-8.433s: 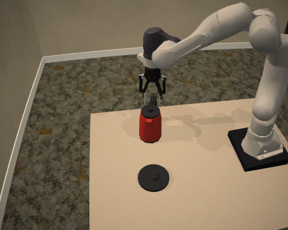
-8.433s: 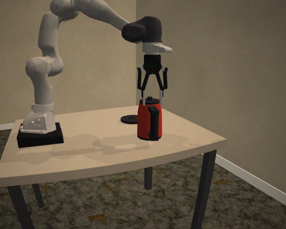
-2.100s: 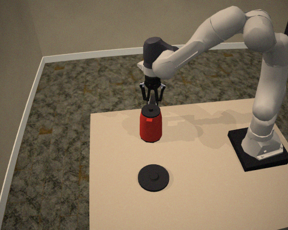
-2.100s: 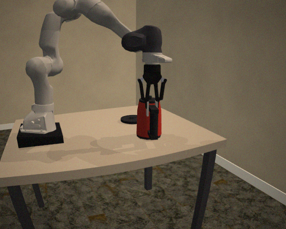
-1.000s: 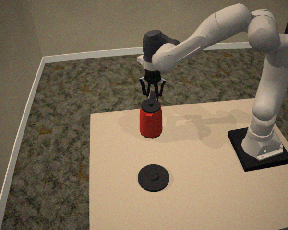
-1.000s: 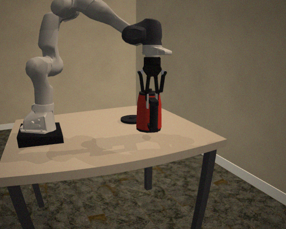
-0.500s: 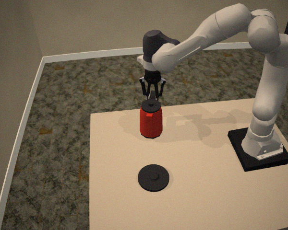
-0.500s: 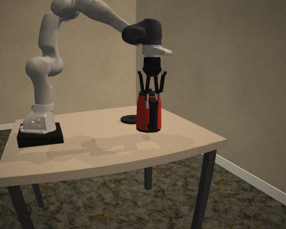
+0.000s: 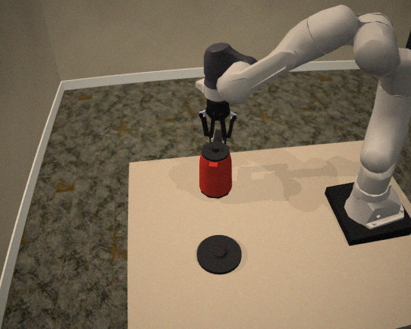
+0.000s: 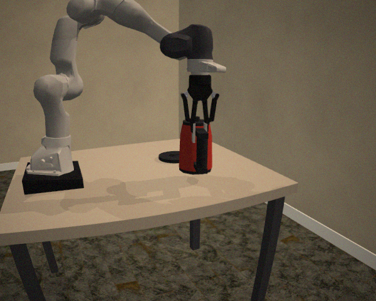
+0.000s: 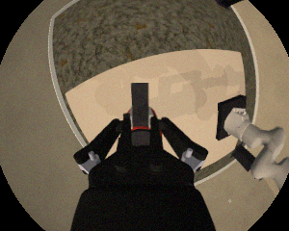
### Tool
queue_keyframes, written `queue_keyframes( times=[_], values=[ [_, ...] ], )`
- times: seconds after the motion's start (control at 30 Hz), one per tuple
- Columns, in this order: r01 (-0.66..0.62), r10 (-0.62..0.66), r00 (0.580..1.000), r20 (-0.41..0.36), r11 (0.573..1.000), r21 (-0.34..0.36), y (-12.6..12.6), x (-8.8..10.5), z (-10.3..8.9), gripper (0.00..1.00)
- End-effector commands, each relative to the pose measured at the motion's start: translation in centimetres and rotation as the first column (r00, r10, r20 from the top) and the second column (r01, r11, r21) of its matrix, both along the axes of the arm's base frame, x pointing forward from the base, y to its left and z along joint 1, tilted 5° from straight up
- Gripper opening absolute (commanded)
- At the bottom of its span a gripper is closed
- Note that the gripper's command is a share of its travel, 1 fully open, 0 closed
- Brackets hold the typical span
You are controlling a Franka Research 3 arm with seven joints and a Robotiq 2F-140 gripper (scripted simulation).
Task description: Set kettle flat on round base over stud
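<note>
Looking down from the top camera, I have the gripper (image 9: 217, 140) pointing straight down over the red kettle (image 9: 215, 174), its fingers closed narrowly on the upright bar of the black handle (image 10: 201, 147), which the exterior camera shows on the kettle's near side. The kettle stands upright near the far edge of the table (image 9: 305, 269); whether its foot touches the tabletop I cannot tell. Its round base (image 9: 218, 253) lies flat, stud (image 9: 219, 252) up, well apart from the kettle toward the table's middle.
</note>
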State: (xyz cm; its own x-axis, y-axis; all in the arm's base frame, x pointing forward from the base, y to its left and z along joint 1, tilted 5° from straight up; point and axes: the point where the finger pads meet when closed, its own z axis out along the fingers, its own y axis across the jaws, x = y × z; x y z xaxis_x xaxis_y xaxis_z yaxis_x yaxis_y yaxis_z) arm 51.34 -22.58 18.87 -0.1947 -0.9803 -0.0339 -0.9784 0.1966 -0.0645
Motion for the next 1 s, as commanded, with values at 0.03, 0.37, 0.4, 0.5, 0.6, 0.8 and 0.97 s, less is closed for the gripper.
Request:
queue_keyframes(
  times=[0.03, 0.37, 0.4, 0.5, 0.6, 0.8, 0.97],
  values=[
    [0.000, 0.000, 1.000, 0.011, 1.000, -0.003, -0.23, 0.23, 0.62, 0.00],
    [0.000, 0.000, 1.000, 0.011, 1.000, -0.003, -0.48, 0.48, 1.39, 0.00],
    [0.000, 0.000, 1.000, 0.011, 1.000, -0.003, -0.48, 0.48, 1.39, 0.00],
    [0.000, 0.000, 1.000, 0.011, 1.000, -0.003, -0.49, 0.49, 1.42, 0.00],
    [0.000, 0.000, 1.000, 0.011, 1.000, -0.003, -0.49, 0.49, 1.42, 0.00],
    [0.000, 0.000, 1.000, 0.011, 1.000, -0.003, -0.49, 0.49, 1.42, 0.00],
    [0.000, 0.000, 1.000, 0.011, 1.000, -0.003, -0.49, 0.49, 1.42, 0.00]
  ],
)
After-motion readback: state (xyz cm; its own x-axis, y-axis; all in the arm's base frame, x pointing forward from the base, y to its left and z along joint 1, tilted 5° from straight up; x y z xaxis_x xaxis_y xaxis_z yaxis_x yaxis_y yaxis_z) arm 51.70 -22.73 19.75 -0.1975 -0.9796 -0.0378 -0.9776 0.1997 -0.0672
